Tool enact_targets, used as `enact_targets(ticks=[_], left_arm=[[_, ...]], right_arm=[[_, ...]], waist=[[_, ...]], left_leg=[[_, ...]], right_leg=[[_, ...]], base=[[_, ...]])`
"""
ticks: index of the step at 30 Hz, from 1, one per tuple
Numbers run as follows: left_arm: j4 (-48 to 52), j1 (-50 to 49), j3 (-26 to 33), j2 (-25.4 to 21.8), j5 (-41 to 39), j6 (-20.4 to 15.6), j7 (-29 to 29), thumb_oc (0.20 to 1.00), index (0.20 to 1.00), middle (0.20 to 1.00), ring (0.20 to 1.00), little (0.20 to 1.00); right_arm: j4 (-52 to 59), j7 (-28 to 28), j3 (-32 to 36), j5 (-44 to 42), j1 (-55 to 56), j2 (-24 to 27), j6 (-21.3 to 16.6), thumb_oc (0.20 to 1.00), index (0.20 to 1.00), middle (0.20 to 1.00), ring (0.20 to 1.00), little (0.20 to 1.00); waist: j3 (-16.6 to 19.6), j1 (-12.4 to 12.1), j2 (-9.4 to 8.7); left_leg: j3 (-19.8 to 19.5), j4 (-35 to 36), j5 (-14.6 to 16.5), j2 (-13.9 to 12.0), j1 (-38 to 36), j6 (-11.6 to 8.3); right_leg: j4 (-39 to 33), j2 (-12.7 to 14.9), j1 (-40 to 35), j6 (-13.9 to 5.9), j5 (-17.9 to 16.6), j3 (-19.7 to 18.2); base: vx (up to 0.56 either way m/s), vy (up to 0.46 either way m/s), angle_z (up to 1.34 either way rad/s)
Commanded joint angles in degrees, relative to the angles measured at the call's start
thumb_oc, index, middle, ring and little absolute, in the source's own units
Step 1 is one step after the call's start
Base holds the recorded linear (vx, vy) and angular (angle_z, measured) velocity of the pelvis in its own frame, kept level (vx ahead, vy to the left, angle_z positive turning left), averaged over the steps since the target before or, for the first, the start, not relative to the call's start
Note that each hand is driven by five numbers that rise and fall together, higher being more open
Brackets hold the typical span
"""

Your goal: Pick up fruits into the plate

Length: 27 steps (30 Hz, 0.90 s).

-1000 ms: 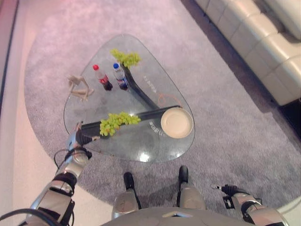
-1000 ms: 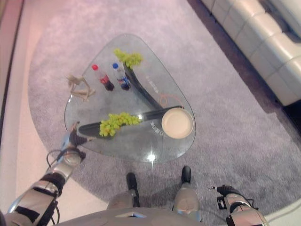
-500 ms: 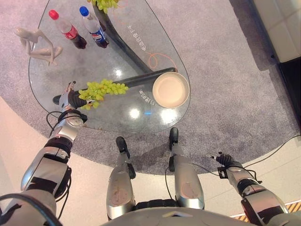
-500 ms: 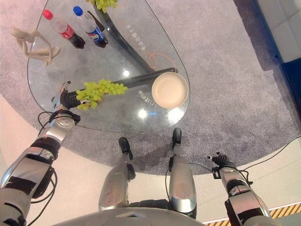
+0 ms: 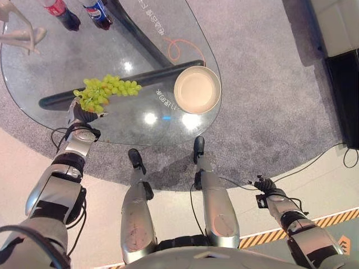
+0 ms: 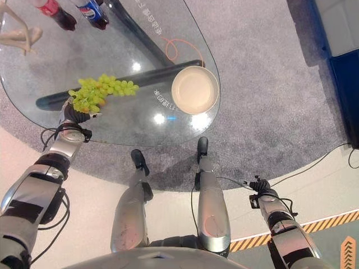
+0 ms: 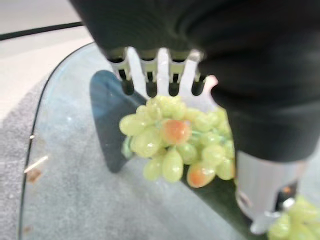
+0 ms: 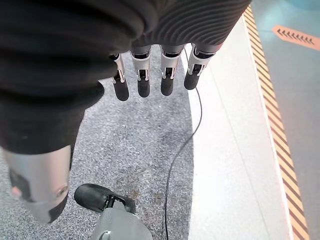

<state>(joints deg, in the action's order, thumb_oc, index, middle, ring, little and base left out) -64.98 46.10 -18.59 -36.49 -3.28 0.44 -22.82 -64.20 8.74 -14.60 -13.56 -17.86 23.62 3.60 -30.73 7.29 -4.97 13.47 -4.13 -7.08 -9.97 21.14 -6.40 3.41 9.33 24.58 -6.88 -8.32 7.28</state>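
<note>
Left hand (image 5: 82, 116) hovers open by the grapes (image 7: 175, 145), fingers spread; right hand (image 8: 150, 75) hangs open.

A glass table (image 5: 129, 120) stands on a grey carpet (image 5: 252, 106) — two bottles (image 5: 78, 11), red-capped and blue-capped, stand together at its far end, near a pale figurine (image 5: 17, 35).

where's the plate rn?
In the left eye view the plate sits empty on the glass table near its right edge, right of the green grapes, which the left hand is reaching.
</note>
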Motion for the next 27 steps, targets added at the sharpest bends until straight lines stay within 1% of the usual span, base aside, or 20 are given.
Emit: enact_targets(ticks=[1, 2, 4, 5, 6, 11, 12, 13, 17, 23, 25, 27], left_arm=[[-3.33, 2.47, -1.48, -4.76, 1.90, 1.79, -4.08, 1.000, 1.000, 1.000, 1.000, 1.000], [-3.35, 2.56, -1.48, -4.82, 2.15, 1.90, -4.37, 1.000, 1.000, 1.000, 1.000, 1.000], [-3.26, 3.42, -1.89, -5.49, 4.78, 2.84, -7.49, 1.000, 1.000, 1.000, 1.000, 1.000], [-3.28, 3.61, -1.94, -5.63, 5.29, 3.18, -7.97, 1.000, 1.000, 1.000, 1.000, 1.000], [-3.67, 4.39, -2.26, -6.25, 7.44, 4.72, -11.32, 1.000, 1.000, 1.000, 1.000, 1.000], [-4.90, 7.52, -3.25, -7.84, 13.59, 8.95, -18.86, 1.000, 1.000, 1.000, 1.000, 1.000], [-4.96, 7.70, -3.30, -7.93, 13.89, 9.06, -19.37, 1.000, 1.000, 1.000, 1.000, 1.000], [-5.24, 8.52, -3.42, -8.23, 14.88, 9.68, -21.31, 1.000, 1.000, 1.000, 1.000, 1.000], [-5.70, 10.30, -4.22, -8.31, 17.18, 11.03, -23.15, 1.000, 1.000, 1.000, 1.000, 1.000], [-6.23, 12.41, -5.36, -8.32, 17.74, 10.57, -22.84, 1.000, 1.000, 1.000, 1.000, 1.000], [-6.35, 13.00, -6.33, -7.94, 20.01, 10.41, -22.77, 1.000, 1.000, 1.000, 1.000, 1.000], [-6.40, 13.37, -6.77, -7.82, 20.21, 10.03, -22.57, 1.000, 1.000, 1.000, 1.000, 1.000]], right_arm=[[4.25, 1.95, -2.31, -2.70, 3.90, 2.55, -0.07, 1.000, 1.000, 1.000, 1.000, 1.000], [4.40, 2.00, -2.35, -2.78, 3.93, 2.55, -0.07, 1.000, 1.000, 1.000, 1.000, 1.000], [5.97, 2.15, -2.69, -3.48, 4.18, 2.81, 0.12, 1.000, 1.000, 1.000, 1.000, 1.000], [6.19, 2.19, -2.71, -3.52, 4.21, 2.84, 0.18, 1.000, 1.000, 1.000, 1.000, 1.000], [6.80, 2.33, -3.14, -3.99, 4.34, 2.96, 0.10, 1.000, 1.000, 1.000, 1.000, 1.000], [6.88, 2.02, -3.83, -5.26, 4.33, 3.16, -0.49, 1.000, 1.000, 1.000, 1.000, 1.000], [6.93, 2.04, -3.91, -5.32, 4.31, 3.18, -0.43, 1.000, 1.000, 1.000, 1.000, 1.000], [6.87, 2.14, -4.16, -5.58, 4.33, 3.22, -0.56, 1.000, 1.000, 1.000, 1.000, 1.000], [6.48, 2.13, -4.24, -6.02, 4.24, 3.34, -1.12, 1.000, 1.000, 1.000, 1.000, 1.000], [6.40, 2.61, -4.42, -6.92, 3.83, 3.39, -1.83, 1.000, 1.000, 1.000, 1.000, 1.000], [6.32, 2.82, -4.36, -7.35, 3.48, 3.25, -2.47, 1.000, 1.000, 1.000, 1.000, 1.000], [6.40, 2.74, -4.38, -7.42, 3.32, 3.17, -2.71, 1.000, 1.000, 1.000, 1.000, 1.000]], waist=[[0.94, 1.04, -1.77], [0.94, 1.07, -1.79], [0.94, 1.37, -1.88], [0.94, 1.39, -1.89], [0.94, 1.56, -1.88], [0.94, 1.83, -1.91], [0.94, 1.85, -1.89], [0.94, 1.93, -1.79], [0.94, 2.14, -1.73], [0.94, 2.45, -1.61], [0.94, 2.57, -1.71], [0.94, 2.68, -1.82]], left_leg=[[-0.09, -11.42, 8.61, 2.93, 8.05, 1.57], [-0.10, -11.49, 8.65, 2.93, 8.17, 1.57], [-0.17, -12.10, 8.73, 3.03, 9.44, 1.52], [-0.15, -12.25, 8.76, 3.01, 9.67, 1.49], [-0.19, -12.75, 8.80, 3.02, 10.64, 1.41], [-0.54, -13.47, 8.75, 3.22, 12.60, 1.26], [-0.57, -13.52, 8.74, 3.22, 12.75, 1.23], [-0.64, -13.73, 8.73, 3.24, 13.31, 1.13], [-0.78, -13.99, 8.59, 3.25, 14.41, 0.95], [-0.84, -14.50, 8.67, 3.28, 15.85, 0.84], [-0.98, -15.12, 8.78, 3.12, 17.20, 0.89], [-1.05, -15.25, 8.69, 3.00, 17.98, 0.88]], right_leg=[[8.92, -2.62, 5.75, 1.32, 6.71, 1.14], [8.94, -2.62, 5.86, 1.33, 6.71, 1.14], [9.23, -2.64, 7.13, 1.47, 6.55, 1.08], [9.28, -2.61, 7.29, 1.50, 6.57, 1.14], [9.57, -2.59, 8.16, 1.62, 6.57, 1.08], [10.14, -2.67, 10.11, 1.82, 6.40, 1.00], [10.19, -2.66, 10.26, 1.84, 6.41, 0.97], [10.42, -2.65, 10.83, 1.86, 6.45, 0.99], [10.70, -2.65, 11.96, 1.94, 6.31, 1.04], [11.35, -2.84, 13.55, 2.14, 6.38, 0.98], [12.16, -3.04, 14.88, 2.23, 6.47, 0.96], [12.52, -3.27, 15.63, 2.28, 6.49, 0.83]], base=[[0.00, 0.000, 0.00], [0.00, -0.017, 0.03], [0.00, 0.000, 0.00], [0.00, 0.000, 0.00], [0.00, 0.000, 0.00], [0.00, 0.000, 0.00], [0.00, 0.000, 0.00], [0.00, 0.000, 0.00], [0.00, 0.000, 0.00], [0.00, 0.000, 0.00], [-0.01, -0.016, 0.00], [-0.01, -0.037, 0.00]])
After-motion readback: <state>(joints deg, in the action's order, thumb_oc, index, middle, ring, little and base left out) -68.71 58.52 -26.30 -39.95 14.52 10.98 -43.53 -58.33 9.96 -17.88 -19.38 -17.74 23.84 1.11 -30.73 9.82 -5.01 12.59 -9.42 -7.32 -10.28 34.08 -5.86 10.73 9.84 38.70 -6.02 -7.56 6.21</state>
